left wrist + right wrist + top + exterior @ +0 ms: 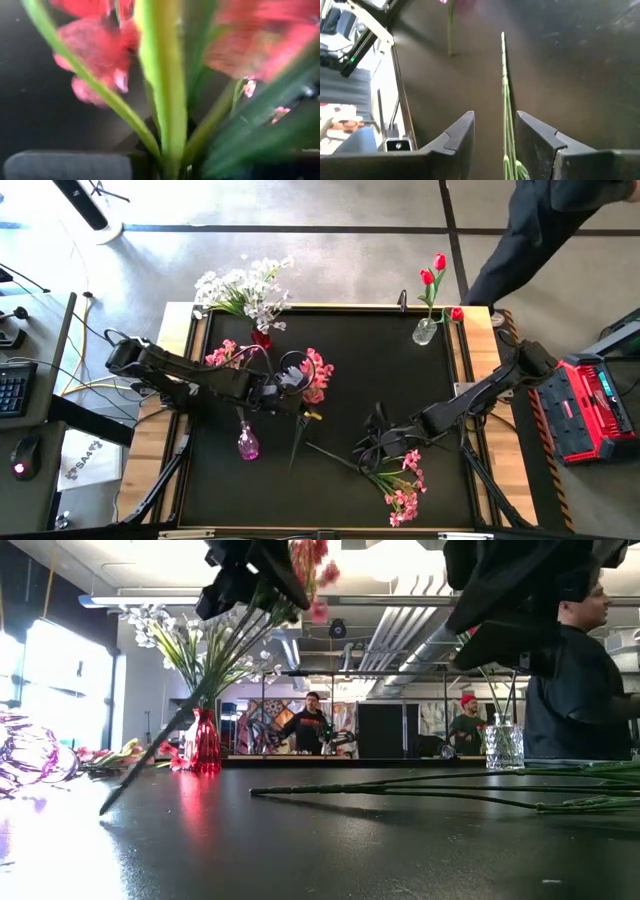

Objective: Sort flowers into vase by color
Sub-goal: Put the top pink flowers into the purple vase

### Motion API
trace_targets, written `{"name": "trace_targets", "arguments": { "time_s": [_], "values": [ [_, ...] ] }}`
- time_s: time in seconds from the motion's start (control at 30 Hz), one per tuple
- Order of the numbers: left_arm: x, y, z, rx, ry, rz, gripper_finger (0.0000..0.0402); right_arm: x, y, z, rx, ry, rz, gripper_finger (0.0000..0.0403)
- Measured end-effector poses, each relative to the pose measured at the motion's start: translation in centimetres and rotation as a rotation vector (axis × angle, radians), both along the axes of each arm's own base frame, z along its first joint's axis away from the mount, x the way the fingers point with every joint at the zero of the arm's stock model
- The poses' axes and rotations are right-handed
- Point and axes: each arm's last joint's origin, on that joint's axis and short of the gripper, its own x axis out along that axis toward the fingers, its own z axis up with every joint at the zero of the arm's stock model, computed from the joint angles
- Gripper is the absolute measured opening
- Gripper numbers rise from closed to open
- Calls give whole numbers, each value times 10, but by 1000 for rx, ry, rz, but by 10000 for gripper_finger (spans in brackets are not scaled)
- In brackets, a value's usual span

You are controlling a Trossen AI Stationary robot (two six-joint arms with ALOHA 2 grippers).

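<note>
The left gripper (288, 376) is raised above the table (380, 370) and clamped on a pink-blossom spray (316, 372); its blossoms sit just beyond the fingers, its stem (165, 748) slants down below the gripper to touch the tabletop; a pink vase (248, 443) stands near, on the gripper's front-edge side. The right gripper (495, 137) hovers low with fingers apart, straddling the thin green stems (506, 100) of a second pink spray (405, 485) lying flat; its blossoms lie behind the fingers. A red vase (204, 740) with white flowers (240, 288) and a clear vase (425, 330) with red tulips (432, 272) stand at the far edge, well apart from both grippers.
</note>
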Motion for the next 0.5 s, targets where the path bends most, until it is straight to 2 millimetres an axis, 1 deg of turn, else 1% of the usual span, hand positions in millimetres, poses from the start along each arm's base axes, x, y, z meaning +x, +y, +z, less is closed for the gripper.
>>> {"name": "trace_targets", "arguments": {
  "time_s": [0.13,0.27,0.4,0.5],
  "values": [
    [-3,1,1,6,21,-9,112,1,-3,0,-16,-15,-42,132],
    [-8,-2,8,-13,8,-66,139,5,-9,0,-3,-14,-82,132],
    [-19,-5,18,-23,13,-94,155,9,-19,0,-2,-8,-122,132],
    [-32,-6,26,-40,30,-95,163,11,-29,-2,-10,13,-157,132]
  ]
}}
